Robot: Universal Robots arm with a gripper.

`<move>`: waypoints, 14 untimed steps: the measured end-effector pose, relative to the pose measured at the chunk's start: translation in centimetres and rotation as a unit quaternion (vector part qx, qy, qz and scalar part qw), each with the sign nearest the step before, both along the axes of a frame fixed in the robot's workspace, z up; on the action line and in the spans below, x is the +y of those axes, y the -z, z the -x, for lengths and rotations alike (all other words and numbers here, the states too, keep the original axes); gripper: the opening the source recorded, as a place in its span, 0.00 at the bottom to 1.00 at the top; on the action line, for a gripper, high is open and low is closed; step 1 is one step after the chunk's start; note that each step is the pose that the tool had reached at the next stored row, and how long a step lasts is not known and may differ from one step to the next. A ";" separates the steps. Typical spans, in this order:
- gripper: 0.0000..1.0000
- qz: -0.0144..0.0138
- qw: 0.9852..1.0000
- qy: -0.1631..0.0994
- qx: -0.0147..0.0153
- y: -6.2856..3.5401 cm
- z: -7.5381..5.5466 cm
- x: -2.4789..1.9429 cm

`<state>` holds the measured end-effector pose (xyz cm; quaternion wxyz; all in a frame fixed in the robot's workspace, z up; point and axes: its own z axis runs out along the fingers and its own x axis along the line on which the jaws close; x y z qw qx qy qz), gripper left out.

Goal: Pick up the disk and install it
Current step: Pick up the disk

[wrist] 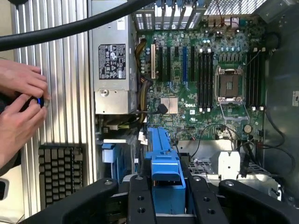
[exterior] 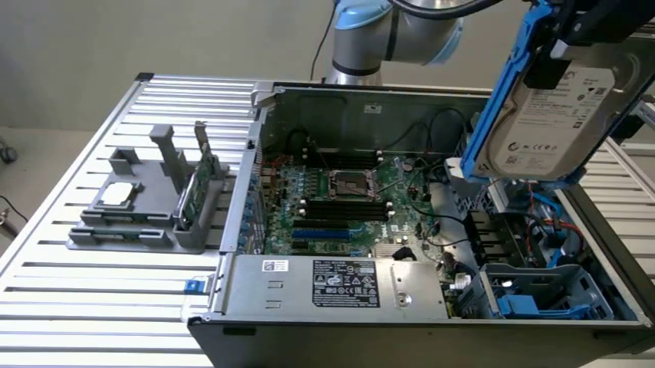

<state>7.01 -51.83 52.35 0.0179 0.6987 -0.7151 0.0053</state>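
The black gripper point(wrist: 169, 193) clamped the flat silver-grey metal disk point(exterior: 557, 107) by its blue plastic frame, upright above the open grey computer case's point(exterior: 238, 207) drive bays point(exterior: 542, 295), seemingly oriented for slotting in.

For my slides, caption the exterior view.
Gripper holds the disk on edge above the open computer case.

The disk point(exterior: 557, 100) has a dull silver metal face, a white label and a smooth blue plastic frame. The computer case point(exterior: 256, 295) is matt grey sheet metal; the table point(exterior: 103, 307) is ribbed pale metal.
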 end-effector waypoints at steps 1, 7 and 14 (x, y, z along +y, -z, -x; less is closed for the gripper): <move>0.33 0.000 1.000 0.000 0.000 0.00 -0.3 -0.29; 0.33 0.000 1.000 0.000 0.000 0.01 -1.6 -2.02; 0.33 0.000 1.000 0.000 0.000 0.08 -2.6 -4.35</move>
